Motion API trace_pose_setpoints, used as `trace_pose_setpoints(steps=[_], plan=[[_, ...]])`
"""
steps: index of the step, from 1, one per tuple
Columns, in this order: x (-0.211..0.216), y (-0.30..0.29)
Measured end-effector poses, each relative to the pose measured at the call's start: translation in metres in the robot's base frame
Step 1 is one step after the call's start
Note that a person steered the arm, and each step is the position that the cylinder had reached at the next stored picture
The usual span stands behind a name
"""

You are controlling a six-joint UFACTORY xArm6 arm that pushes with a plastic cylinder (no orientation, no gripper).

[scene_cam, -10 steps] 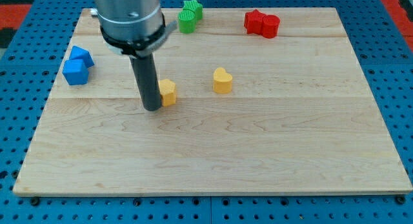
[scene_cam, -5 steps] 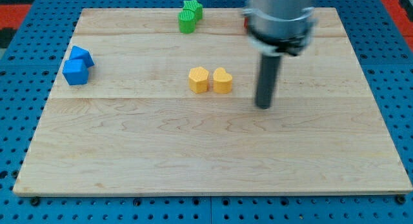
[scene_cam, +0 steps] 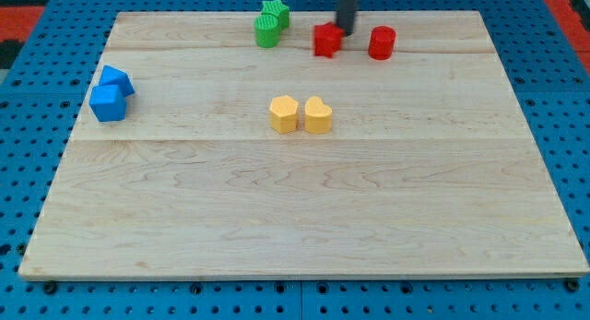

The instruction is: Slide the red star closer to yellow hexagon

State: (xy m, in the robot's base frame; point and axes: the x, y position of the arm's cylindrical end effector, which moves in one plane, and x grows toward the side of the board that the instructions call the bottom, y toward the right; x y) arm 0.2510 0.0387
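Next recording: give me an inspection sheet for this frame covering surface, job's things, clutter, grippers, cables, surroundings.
Surface: wooden board, flat, light planks.
Job's things: red star near the view's top; yellow hexagon mid-board, touching the yellow heart on its right.
Clutter: red cylinder right of the star, apart from it; two green blocks at the top edge; two blue blocks at the view's left, touching.
Grippers: none; my tip sits just right of the red star, between it and the red cylinder.
Cables: nothing seen.
Surroundings: blue perforated base around the board.
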Motion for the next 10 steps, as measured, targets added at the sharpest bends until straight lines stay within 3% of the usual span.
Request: trace_pose_setpoints(steps=[1, 2, 3, 4, 6, 7, 9, 10], plan=[[0.035, -0.045], [0.044, -0.065], [0.017, -0.108], [0.025, -0.149], [0.048, -0.051], [0.077, -0.043], [0.096, -0.043], [0.093, -0.011]])
